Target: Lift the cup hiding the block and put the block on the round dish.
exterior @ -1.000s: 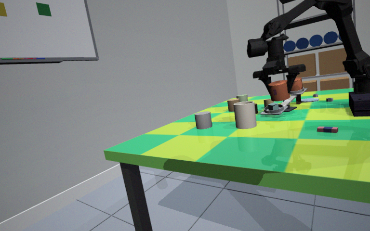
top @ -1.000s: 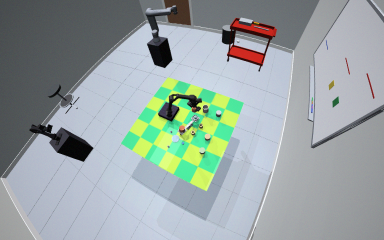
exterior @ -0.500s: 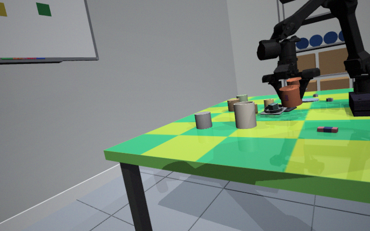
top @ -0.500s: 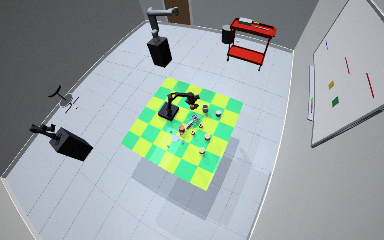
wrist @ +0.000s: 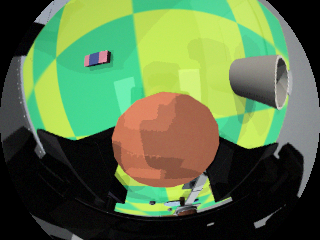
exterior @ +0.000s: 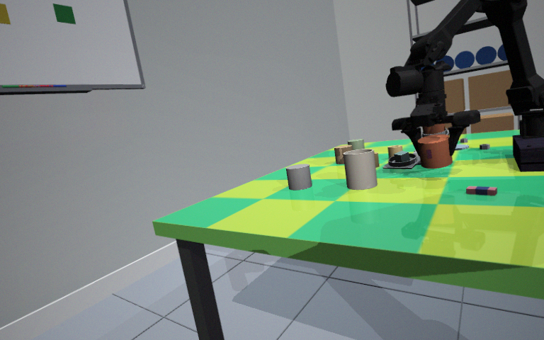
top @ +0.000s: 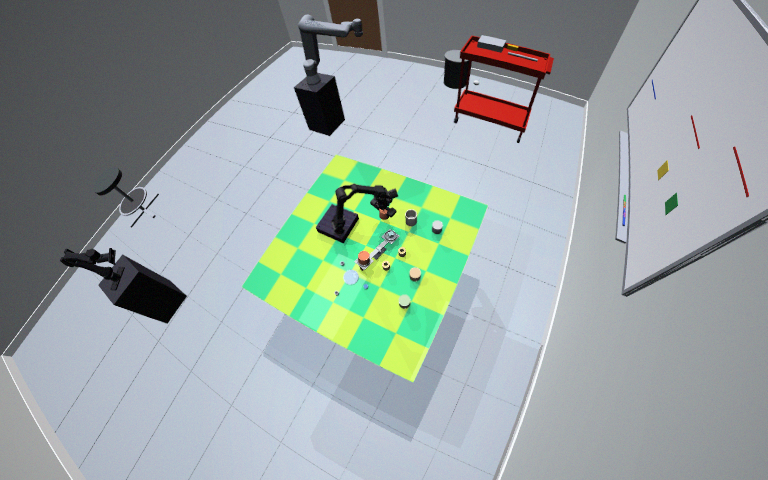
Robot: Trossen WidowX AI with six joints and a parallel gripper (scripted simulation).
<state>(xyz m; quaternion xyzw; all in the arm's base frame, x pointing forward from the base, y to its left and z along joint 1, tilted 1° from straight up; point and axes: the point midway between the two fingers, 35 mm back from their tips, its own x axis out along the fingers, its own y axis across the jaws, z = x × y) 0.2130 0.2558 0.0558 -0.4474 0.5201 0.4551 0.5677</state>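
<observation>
My gripper (top: 384, 212) (exterior: 433, 151) is shut on an orange cup (top: 384, 213) (exterior: 433, 154) (wrist: 166, 139). It holds the cup upside down, low over the table beside the balance; I cannot tell whether the rim touches the top. A teal block (top: 389, 234) (exterior: 403, 156) lies bare on the near pan of the balance (top: 381, 246) (exterior: 394, 165). The second orange cup (top: 364, 258) (exterior: 435, 128) stands on the far end, partly hidden behind my fingers in the exterior view. The pale round dish (top: 351, 277) lies beyond that end.
An open grey cup (top: 411, 217) (exterior: 360, 168) (wrist: 260, 79) and a grey cylinder (top: 437, 226) (exterior: 299, 177) stand close by. A red-and-blue bar (exterior: 481, 190) (wrist: 98, 59) lies flat. More small cylinders (top: 415, 273) stand around. The arm's base (top: 337, 223) is to the side.
</observation>
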